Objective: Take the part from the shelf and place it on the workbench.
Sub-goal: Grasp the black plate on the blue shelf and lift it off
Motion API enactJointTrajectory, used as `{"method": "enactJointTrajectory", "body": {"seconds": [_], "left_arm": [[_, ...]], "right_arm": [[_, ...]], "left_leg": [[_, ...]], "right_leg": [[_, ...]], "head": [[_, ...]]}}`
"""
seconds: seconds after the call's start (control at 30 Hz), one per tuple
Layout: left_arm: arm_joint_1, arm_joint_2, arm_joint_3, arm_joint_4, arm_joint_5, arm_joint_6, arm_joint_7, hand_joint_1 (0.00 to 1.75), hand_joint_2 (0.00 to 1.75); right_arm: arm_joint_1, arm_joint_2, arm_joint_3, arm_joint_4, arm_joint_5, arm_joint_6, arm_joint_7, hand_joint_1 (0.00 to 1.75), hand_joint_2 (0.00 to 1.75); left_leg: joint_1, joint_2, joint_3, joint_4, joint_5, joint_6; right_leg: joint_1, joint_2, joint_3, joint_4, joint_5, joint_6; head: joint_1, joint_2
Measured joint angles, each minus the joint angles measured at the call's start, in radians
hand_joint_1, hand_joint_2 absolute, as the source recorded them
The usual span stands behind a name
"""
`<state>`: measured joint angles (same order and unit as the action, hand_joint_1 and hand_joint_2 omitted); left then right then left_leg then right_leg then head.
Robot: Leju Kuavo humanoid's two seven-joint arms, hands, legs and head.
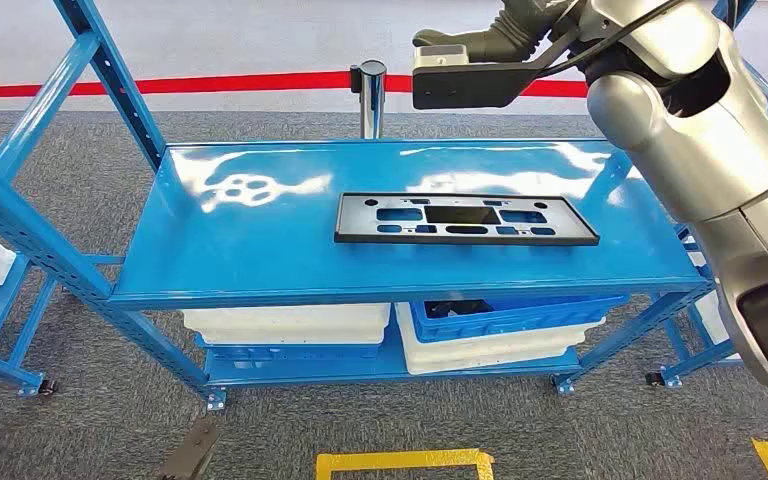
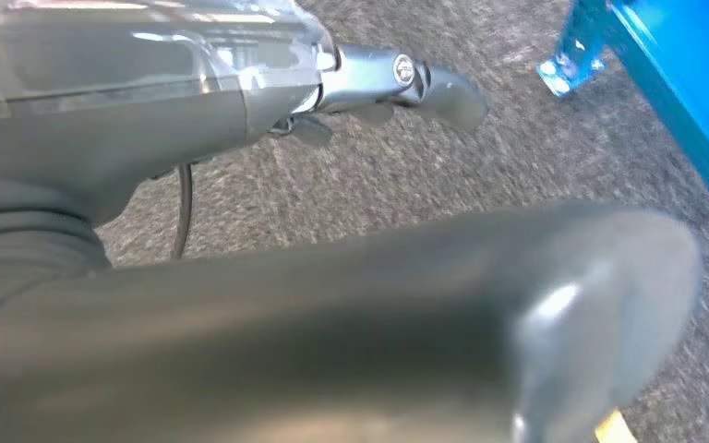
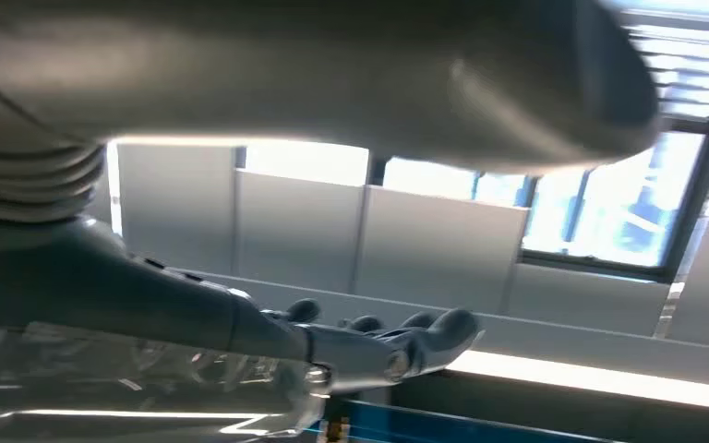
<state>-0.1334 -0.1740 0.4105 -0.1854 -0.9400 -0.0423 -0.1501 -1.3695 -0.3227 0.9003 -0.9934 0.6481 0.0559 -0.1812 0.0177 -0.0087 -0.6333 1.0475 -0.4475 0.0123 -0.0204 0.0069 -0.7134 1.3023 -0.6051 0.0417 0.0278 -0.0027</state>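
Right hand (image 3: 369,341) raised high, fingers extended, empty, part (image 1: 465,219) on workbench (image 1: 260,250)

Workshop: blue steel shelving (image 1: 400,290), floor tape (image 1: 405,461).

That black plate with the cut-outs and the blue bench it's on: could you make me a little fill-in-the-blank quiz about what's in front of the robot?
1. The black part lies flat on the top surface of the ____ workbench.
2. Under the top surface, a lower shelf holds white and ____ bins.
3. Raised above the bench at its far right is the robot's ____ arm.
4. Yellow tape marks the ____ in front of the bench.

Missing words: blue; blue; right; floor
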Motion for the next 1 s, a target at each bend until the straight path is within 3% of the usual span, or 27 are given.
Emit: {"method": "enactJointTrajectory", "body": {"seconds": [0.07, 0.1, 0.17, 0.2, 0.23, 0.3, 0.4, 0.47, 0.57, 0.6, 0.63, 0.7, 0.77, 0.83, 1.0], "left_arm": [[0.001, 0.0, 0.0, 0.0, 0.0, 0.0, 0.0, 0.0, 0.0], [0.001, 0.0, 0.0, 0.0, 0.0, 0.0, 0.0, 0.0, 0.0], [0.001, 0.0, 0.001, 0.0, 0.0, 0.0, 0.0, 0.0, 0.0], [0.001, 0.0, 0.001, 0.0, 0.0, 0.0, 0.0, 0.0, 0.0], [0.001, 0.0, 0.001, 0.0, 0.0, 0.0, 0.0, 0.0, 0.0], [0.0, -0.001, 0.0, 0.0, -0.001, 0.0, 0.0, 0.0, 0.0], [0.0, -0.001, 0.0, 0.0, -0.002, -0.001, 0.0, 0.0, 0.0], [-0.003, -0.001, -0.001, 0.0, -0.003, -0.001, -0.001, 0.0, 0.0], [-0.002, -0.001, -0.001, 0.0, -0.003, -0.001, 0.0, 0.0, 0.0], [-0.001, -0.001, -0.001, 0.0, -0.003, -0.001, 0.0, 0.0, 0.0], [0.0, -0.001, -0.001, 0.0, -0.003, -0.001, 0.0, 0.0, 0.0], [0.0, -0.001, -0.001, 0.0, -0.002, -0.001, -0.003, 0.0, 0.0], [0.0, -0.001, -0.001, 0.0, -0.001, -0.004, -0.008, 0.0, 0.0], [0.002, -0.001, -0.001, 0.001, 0.0, -0.01, -0.016, 0.0, 0.0], [0.005, -0.002, 0.001, 0.001, -0.001, -0.019, -0.03, 0.0, 0.0]], "right_arm": [[0.004, 0.0, 0.0, 0.0, 0.0, 0.0, 0.0, 0.0, 0.0], [0.006, -0.001, 0.0, 0.0, 0.0, 0.0, 0.0, 0.0, 0.0], [0.006, -0.002, 0.0, 0.0, 0.0, 0.0, 0.0, 0.0, 0.0], [0.004, -0.002, 0.0, 0.0, 0.0, 0.0, 0.0, 0.0, 0.0], [0.003, -0.002, 0.0, 0.0, 0.0, 0.001, 0.0, 0.0, 0.0], [0.0, -0.002, 0.001, 0.0, 0.0, 0.003, 0.0, 0.0, 0.0], [-0.003, -0.003, 0.0, -0.002, 0.0, 0.006, 0.0, 0.0, 0.0], [-0.006, -0.001, 0.001, -0.003, 0.0, 0.006, -0.001, 0.0, 0.0], [-0.001, 0.001, 0.002, -0.003, 0.0, 0.007, 0.0, 0.0, 0.0], [0.001, 0.001, 0.002, -0.003, 0.0, 0.007, 0.0, 0.0, 0.0], [0.002, 0.001, 0.002, -0.003, 0.0, 0.007, 0.0, 0.0, 0.0], [0.002, 0.002, 0.002, -0.003, 0.0, 0.007, 0.0, 0.0, 0.0], [0.0, 0.002, 0.003, -0.003, 0.0, 0.008, 0.0, 0.0, 0.0], [-0.001, 0.003, 0.005, -0.003, 0.0, 0.009, 0.0, 0.0, 0.0], [0.004, -0.003, 0.006, -0.005, -0.003, 0.01, -0.004, 0.0, 0.0]], "left_leg": [[0.0, -0.001, 0.006, 0.0, -0.006, 0.0], [-0.001, -0.002, 0.014, 0.0, -0.012, -0.001], [-0.002, -0.003, 0.035, 0.0, -0.027, -0.004], [-0.002, -0.004, 0.044, -0.001, -0.034, -0.008], [-0.002, -0.004, 0.05, -0.002, -0.04, -0.012], [-0.003, -0.003, 0.056, -0.004, -0.045, -0.024], [-0.005, 0.0, 0.057, 0.023, -0.05, -0.04], [-0.004, 0.001, 0.013, 0.112, -0.081, -0.044], [-0.005, 0.001, -0.097, 0.275, -0.144, -0.046], [-0.005, 0.001, -0.113, 0.279, -0.138, -0.047], [-0.004, 0.001, -0.111, 0.249, -0.112, -0.046], [-0.004, 0.001, -0.069, 0.11, -0.011, -0.045], [-0.006, 0.002, -0.04, 0.01, 0.041, -0.04], [-0.009, 0.003, -0.039, -0.007, 0.041, -0.034], [-0.008, -0.002, -0.039, -0.008, 0.047, -0.028]], "right_leg": [[0.0, 0.0, -0.02, 0.006, 0.012, 0.0], [0.0, 0.0, -0.03, -0.007, 0.035, -0.001], [0.002, 0.0, 0.001, -0.125, 0.13, -0.007], [0.006, -0.001, 0.023, -0.19, 0.164, -0.011], [0.01, -0.002, 0.04, -0.237, 0.18, -0.014], [0.017, -0.002, 0.053, -0.27, 0.178, -0.022], [0.012, 0.0, 0.075, -0.276, 0.177, -0.039], [0.009, 0.0, 0.09, -0.277, 0.168, -0.051], [0.01, 0.001, 0.108, -0.277, 0.151, -0.058], [0.01, 0.002, 0.116, -0.277, 0.144, -0.058], [0.01, 0.002, 0.127, -0.276, 0.137, -0.056], [0.009, 0.002, 0.149, -0.276, 0.12, -0.05], [0.01, 0.002, 0.158, -0.273, 0.107, -0.041], [0.013, 0.002, 0.159, -0.274, 0.1, -0.036], [0.016, -0.002, 0.168, -0.288, 0.097, -0.046]], "head": [[0.004, 0.0], [0.007, 0.0], [0.014, 0.0], [0.015, 0.0], [0.017, 0.0], [0.017, 0.0], [0.011, 0.0], [0.002, 0.0], [-0.007, 0.0], [-0.008, 0.0], [-0.009, 0.0], [-0.011, 0.0], [-0.014, 0.0], [-0.014, 0.0], [-0.009, 0.0]]}}
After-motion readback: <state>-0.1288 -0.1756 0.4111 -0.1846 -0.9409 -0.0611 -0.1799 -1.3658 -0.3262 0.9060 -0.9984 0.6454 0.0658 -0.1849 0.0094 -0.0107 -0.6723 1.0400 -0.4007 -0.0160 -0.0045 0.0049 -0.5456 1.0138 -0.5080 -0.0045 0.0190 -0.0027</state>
